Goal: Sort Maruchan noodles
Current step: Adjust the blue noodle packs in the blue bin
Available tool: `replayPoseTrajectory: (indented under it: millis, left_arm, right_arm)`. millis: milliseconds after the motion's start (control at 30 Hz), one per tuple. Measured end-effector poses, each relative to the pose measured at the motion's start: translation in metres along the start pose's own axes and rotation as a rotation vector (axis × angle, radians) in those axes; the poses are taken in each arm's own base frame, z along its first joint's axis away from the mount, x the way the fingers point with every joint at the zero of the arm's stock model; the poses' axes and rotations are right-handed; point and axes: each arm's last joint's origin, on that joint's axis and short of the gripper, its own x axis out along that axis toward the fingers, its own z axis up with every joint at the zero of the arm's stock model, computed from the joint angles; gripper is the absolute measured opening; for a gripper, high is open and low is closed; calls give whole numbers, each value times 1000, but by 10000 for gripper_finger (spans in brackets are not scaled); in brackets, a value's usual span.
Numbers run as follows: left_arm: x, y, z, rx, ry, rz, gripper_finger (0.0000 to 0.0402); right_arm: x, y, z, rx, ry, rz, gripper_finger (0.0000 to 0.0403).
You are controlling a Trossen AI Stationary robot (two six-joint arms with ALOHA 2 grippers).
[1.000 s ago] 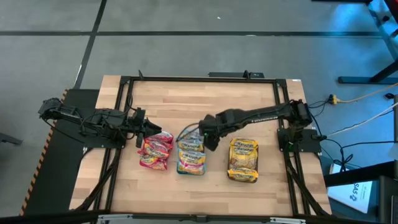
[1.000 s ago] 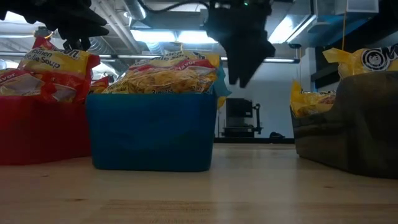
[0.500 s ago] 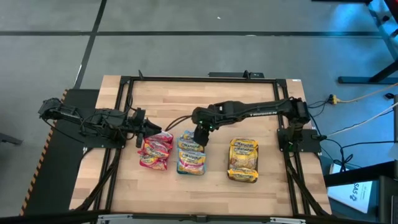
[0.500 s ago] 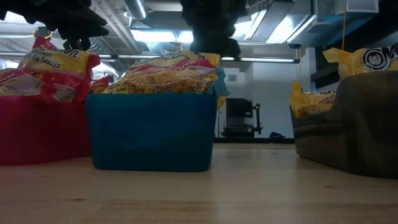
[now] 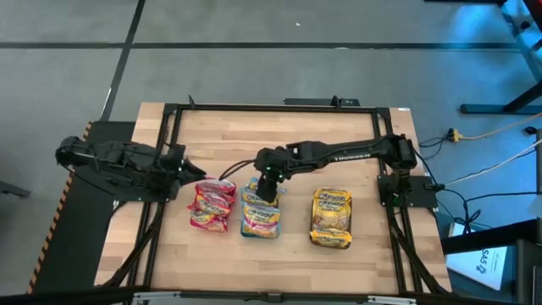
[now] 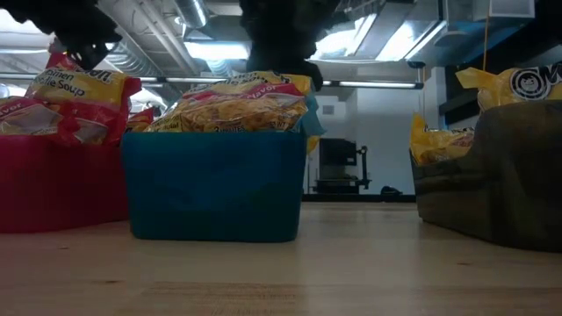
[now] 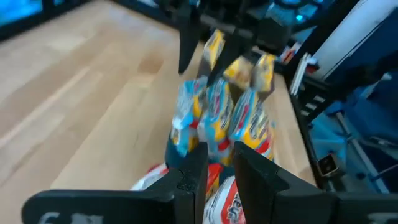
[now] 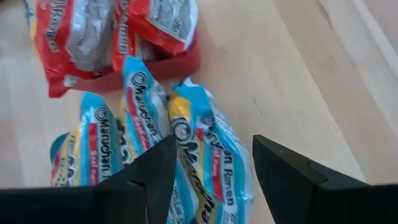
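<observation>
At the left of the table (image 5: 279, 135), the left tool (image 5: 184, 167) sat just beside the red tray (image 6: 57, 189) of red packets (image 5: 212, 206), its narrow jaws holding nothing that could be seen (in its own wrist view the gap showed only packets farther off). In the middle, the right tool (image 5: 269, 180) hung directly over the blue-edged packets (image 5: 261, 213) heaped in the blue tray (image 6: 213, 184), fingers (image 8: 155, 171) spread and empty, a packet lying below the gap. At the right, the yellow packets (image 5: 331, 217) filled the dark grey tray (image 6: 492, 175), well apart from both arms. The blue stack stood proud of its rim, so a downward push from the right tool could probably tip a packet out onto the table or crush the noodles. The two tools were near one another; a reach from the left might clip the right arm.
</observation>
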Motion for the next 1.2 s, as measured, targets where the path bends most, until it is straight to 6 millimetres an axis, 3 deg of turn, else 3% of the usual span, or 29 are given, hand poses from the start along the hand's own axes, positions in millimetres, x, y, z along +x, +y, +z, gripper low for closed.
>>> replayPoseTrajectory:
  millis: [167, 500, 833, 1033, 1200]
  left_arm:
    - [-7, 0, 1, 49, -19, -17, 71]
    - [-8, 4, -5, 89, 47, 18, 71]
    - [-7, 4, -5, 113, 48, 18, 71]
    - [-7, 5, -6, 114, 47, 25, 71]
    - [-7, 5, -5, 115, 31, 57, 71]
  right_arm:
    - [1, 3, 8, 4, -80, 40, 209]
    - [5, -2, -2, -1, 17, -30, 209]
    - [36, -4, -11, -5, 114, -19, 209]
    - [37, -4, -11, -5, 111, -23, 208]
    - [34, -4, -10, -5, 101, -21, 176]
